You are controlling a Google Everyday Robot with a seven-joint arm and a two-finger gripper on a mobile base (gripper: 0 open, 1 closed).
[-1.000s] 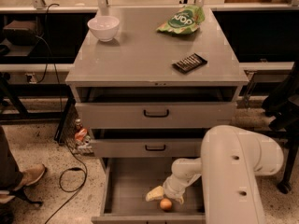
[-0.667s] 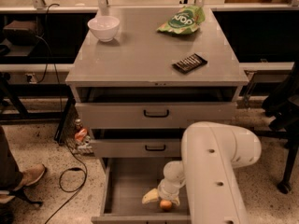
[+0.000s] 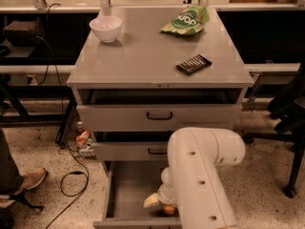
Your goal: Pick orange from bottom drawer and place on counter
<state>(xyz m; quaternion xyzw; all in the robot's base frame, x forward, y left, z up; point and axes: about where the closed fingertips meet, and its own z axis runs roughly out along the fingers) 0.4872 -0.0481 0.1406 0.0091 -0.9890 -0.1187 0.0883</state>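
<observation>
The bottom drawer (image 3: 126, 190) is pulled open at the foot of the grey cabinet. The orange (image 3: 169, 210) lies on its floor near the front edge, partly hidden by my arm. My gripper (image 3: 159, 203) is down inside the drawer, right at the orange and touching or nearly touching it. My white arm (image 3: 200, 175) reaches in from the right and covers the drawer's right half. The counter (image 3: 143, 61) is the flat grey top of the cabinet.
On the counter stand a white bowl (image 3: 106, 28) at the back left, a green snack bag (image 3: 186, 20) at the back right and a dark flat packet (image 3: 193, 64). Two upper drawers (image 3: 159, 116) stand slightly open. A person's shoe (image 3: 28, 180) and a cable (image 3: 71, 185) are on the floor at left.
My arm has swung left over the drawer and the gripper has shifted left and down, closer onto the orange. The orange has not moved.
</observation>
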